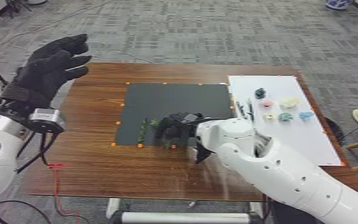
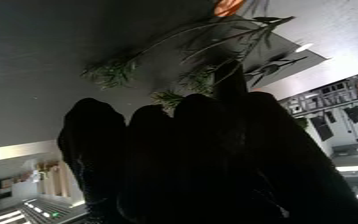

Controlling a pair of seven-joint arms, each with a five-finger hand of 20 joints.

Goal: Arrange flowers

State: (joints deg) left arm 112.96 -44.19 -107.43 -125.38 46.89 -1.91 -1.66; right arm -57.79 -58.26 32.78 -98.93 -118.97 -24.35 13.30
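In the head view, my left hand [image 1: 44, 74] is raised beyond the table's left side, open and empty. My right hand [image 1: 179, 125] is low over the lower middle of the dark mat [image 1: 177, 97]. A thin green stem [image 1: 143, 134] lies just left of it, and a bit of greenery [image 1: 155, 122] shows close beside the glove. In the right wrist view, leafy sprigs [image 2: 111, 72] on thin stems are just past my right hand [image 2: 193, 160], which hides some of the foliage. Whether it grips one, I cannot tell.
On the white board [image 1: 286, 135] at the right lie a pink flower [image 1: 266, 104], a pale yellow flower [image 1: 289, 102], a blue flower [image 1: 305, 115], other small pieces, and dark stems along its left side. Orange markers line the mat's edges. A red cable [image 1: 56, 175] hangs at the table's front left.
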